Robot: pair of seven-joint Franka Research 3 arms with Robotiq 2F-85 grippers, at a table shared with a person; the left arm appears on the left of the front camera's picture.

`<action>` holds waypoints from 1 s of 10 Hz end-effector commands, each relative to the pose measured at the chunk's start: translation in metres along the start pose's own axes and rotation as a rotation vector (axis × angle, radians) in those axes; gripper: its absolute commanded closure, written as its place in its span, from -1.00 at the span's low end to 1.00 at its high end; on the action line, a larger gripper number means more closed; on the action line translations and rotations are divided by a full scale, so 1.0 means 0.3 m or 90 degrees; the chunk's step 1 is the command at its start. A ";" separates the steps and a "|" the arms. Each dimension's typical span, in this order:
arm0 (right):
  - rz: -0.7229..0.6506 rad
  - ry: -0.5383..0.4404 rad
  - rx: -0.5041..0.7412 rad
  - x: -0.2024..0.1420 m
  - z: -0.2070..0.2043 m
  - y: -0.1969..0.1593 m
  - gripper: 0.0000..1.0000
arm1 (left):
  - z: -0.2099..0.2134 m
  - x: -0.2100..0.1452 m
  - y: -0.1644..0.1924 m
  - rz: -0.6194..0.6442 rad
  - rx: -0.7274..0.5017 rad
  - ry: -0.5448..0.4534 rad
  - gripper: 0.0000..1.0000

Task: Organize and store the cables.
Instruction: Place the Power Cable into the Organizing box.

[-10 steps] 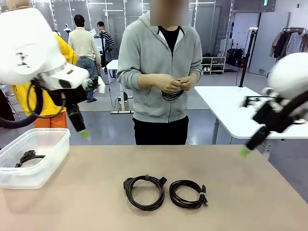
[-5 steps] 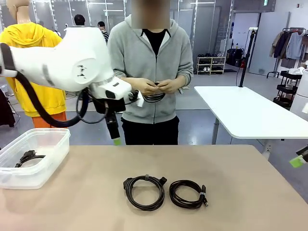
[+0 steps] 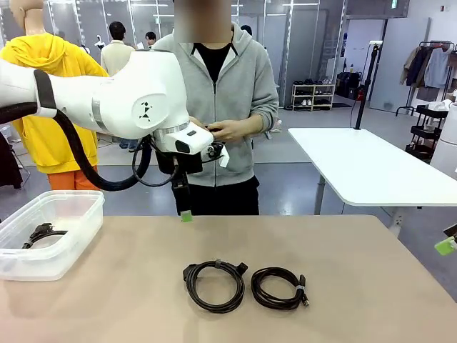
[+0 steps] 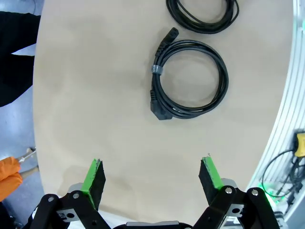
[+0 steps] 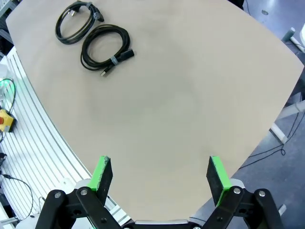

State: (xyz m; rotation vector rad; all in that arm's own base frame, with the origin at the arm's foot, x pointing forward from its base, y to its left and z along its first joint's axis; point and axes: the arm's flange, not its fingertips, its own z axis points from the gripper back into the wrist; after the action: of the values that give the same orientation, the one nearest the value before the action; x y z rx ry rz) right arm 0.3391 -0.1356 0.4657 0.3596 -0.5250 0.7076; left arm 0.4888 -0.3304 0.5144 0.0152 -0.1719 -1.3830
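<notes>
Two black coiled cables lie at the table's front middle: a thicker one (image 3: 191, 273) on the left and a thinner one (image 3: 300, 291) right beside it. A third cable (image 3: 43, 233) rests in the clear plastic bin (image 3: 71, 207) at the left. My left gripper (image 3: 186, 214) hangs open above the far table edge, well behind the coils. The left wrist view has its open fingers (image 4: 152, 176) over bare tabletop, the thicker coil (image 4: 153, 70) ahead and the thinner coil (image 4: 224, 24) beyond. My right gripper (image 3: 445, 246) is at the right edge, open (image 5: 159, 174), far from both coils (image 5: 58, 26) (image 5: 114, 60).
A person in a grey hoodie (image 3: 243, 78) stands at the far side, hands together at the waist, partly behind my left arm. A white table (image 3: 357, 164) stands beyond on the right. Bare tabletop (image 3: 357, 264) surrounds the coils.
My left arm swung from the far left to the table's middle and dropped lower. My right gripper withdrew to the right edge. The person shifted left; the coils stayed put.
</notes>
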 end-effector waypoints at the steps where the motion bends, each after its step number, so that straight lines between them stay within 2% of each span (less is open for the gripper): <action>1: -0.003 0.001 0.004 0.017 -0.004 -0.008 -1.00 | 0.007 -0.024 -0.016 0.004 0.010 -0.004 -1.00; 2: -0.003 0.001 0.004 0.017 -0.004 -0.008 -1.00 | 0.000 0.000 0.000 0.000 0.000 0.000 -1.00; 3: -0.003 0.001 0.004 0.017 -0.004 -0.008 -1.00 | -0.061 0.115 -0.028 -0.073 0.026 0.048 -1.00; 5: -0.003 0.001 0.004 0.017 -0.004 -0.008 -1.00 | -0.151 0.219 -0.044 -0.113 0.061 0.068 -1.00; 8: -0.003 0.001 0.004 0.017 -0.004 -0.008 -1.00 | -0.255 0.268 -0.019 -0.100 0.053 0.084 -1.00; 10: -0.003 0.001 0.004 0.017 -0.004 -0.008 -1.00 | -0.328 0.277 0.007 -0.113 0.031 0.052 -1.00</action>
State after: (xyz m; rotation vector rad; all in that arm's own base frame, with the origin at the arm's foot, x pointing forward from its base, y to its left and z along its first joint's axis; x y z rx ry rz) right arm 0.3418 -0.1355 0.4664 0.3566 -0.5205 0.7095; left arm 0.5127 -0.4163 0.4281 0.1620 -0.1053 -1.5445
